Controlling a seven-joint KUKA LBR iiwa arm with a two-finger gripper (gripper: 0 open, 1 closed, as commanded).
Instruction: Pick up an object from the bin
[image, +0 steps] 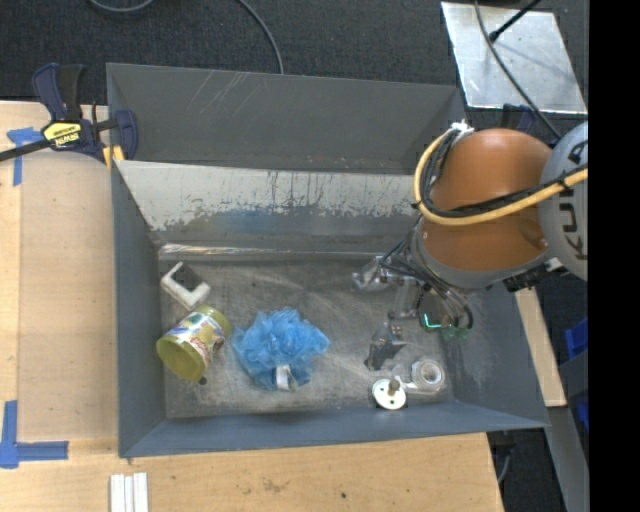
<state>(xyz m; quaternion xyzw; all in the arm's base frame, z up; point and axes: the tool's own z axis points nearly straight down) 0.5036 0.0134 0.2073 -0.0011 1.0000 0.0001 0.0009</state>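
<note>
My gripper (383, 349) hangs low over the bin floor at the right, under the arm's wrist. Just below it, near the front wall, lies a small white round knob-like piece (390, 394). A small clear ring-shaped thing (428, 375) rests beside that piece, to its right. A blue mesh bath sponge (283, 346) lies to the gripper's left, in the middle of the floor, apart from it. I see nothing held in the gripper.
A yellow-green can (192, 343) lies on its side at the front left, and a small white block (185, 285) sits behind it. The arm's wrist covers the bin's right rear part.
</note>
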